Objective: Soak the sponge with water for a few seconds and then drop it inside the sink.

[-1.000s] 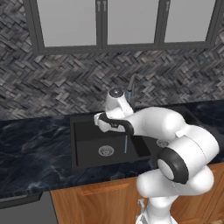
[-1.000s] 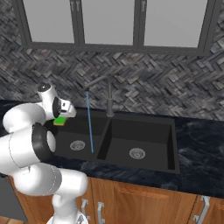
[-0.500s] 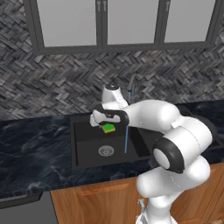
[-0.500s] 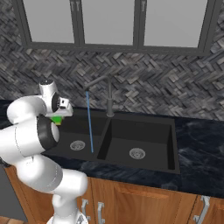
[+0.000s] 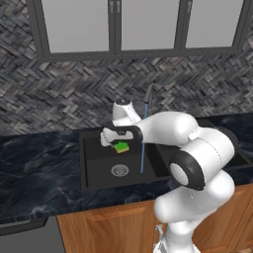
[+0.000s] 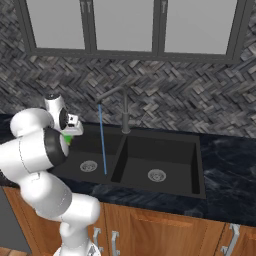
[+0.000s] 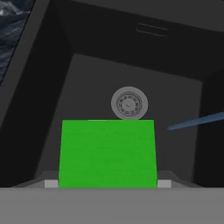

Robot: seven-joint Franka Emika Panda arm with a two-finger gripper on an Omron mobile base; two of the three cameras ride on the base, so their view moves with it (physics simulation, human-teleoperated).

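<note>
Gripper point(image 5: 120, 144) pinches sponge point(image 5: 121, 147), green face up, and we hold it above left basin of sink point(image 5: 99, 168), toward its back wall. Water point(image 5: 143, 143) falls just beside sponge, not on it; we judge soaking needs sideways shift into stream.

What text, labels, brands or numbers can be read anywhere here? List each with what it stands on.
None: no readable text in any view.
The sponge shows a plain green face with no print.
The sink, its drain, the faucet, the counter and the cabinet fronts carry no lettering or signs.
</note>
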